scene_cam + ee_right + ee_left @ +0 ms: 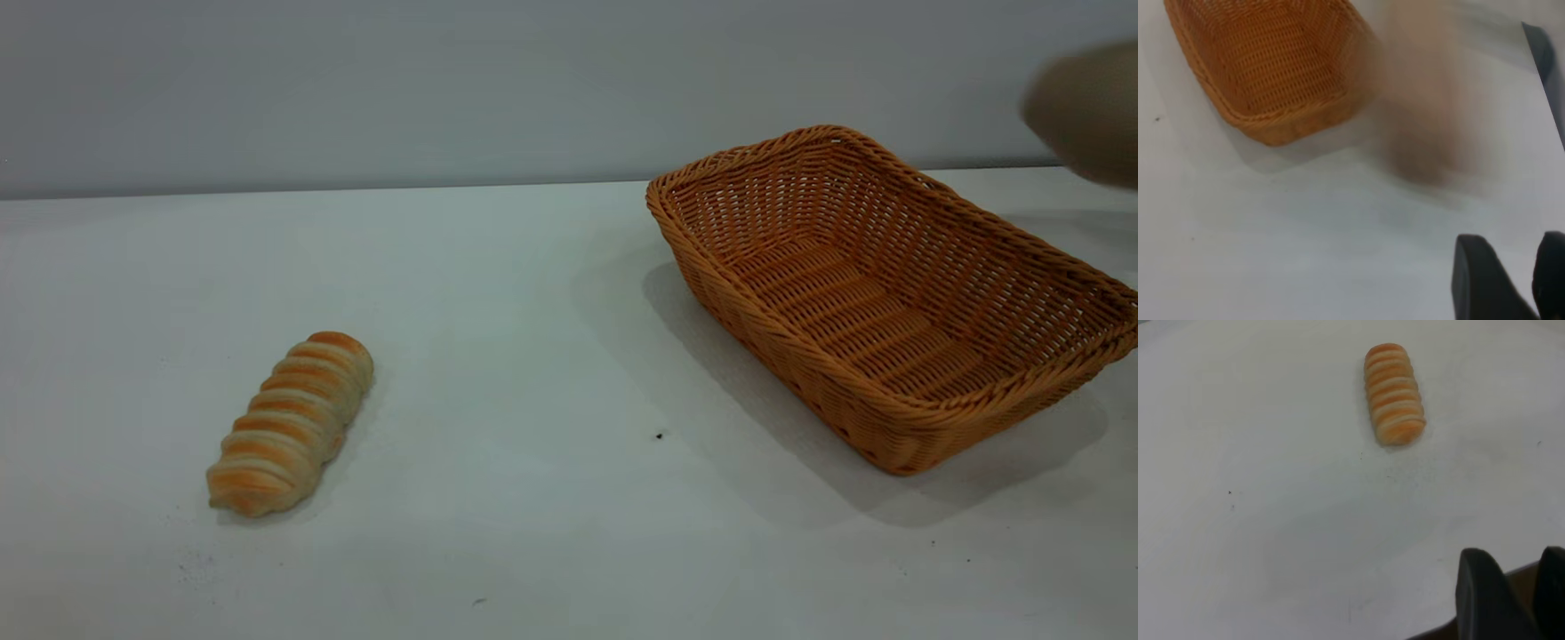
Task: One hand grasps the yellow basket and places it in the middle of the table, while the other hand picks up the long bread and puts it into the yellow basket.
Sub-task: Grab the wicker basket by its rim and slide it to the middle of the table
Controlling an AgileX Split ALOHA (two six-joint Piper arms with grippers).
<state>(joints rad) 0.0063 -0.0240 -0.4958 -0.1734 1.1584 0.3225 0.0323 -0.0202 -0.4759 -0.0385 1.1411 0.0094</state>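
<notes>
I'm seeing woven wicker, rough, on the yellow basket (pixel 889 293); ridged matt crust on the long bread (pixel 292 422); the table (pixel 533 356) looking smooth, matt.

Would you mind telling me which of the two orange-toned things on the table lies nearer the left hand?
The long bread, the small ridged loaf on the table's left side. The yellow basket, a big woven tray, sits far right.

plain grey wall (pixel 356 89) behind

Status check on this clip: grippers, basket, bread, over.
Both grippers raised, off the objects, holding nothing. Basket empty, table's right side. Bread lies left, untouched. Blurred shape beside basket.
</notes>
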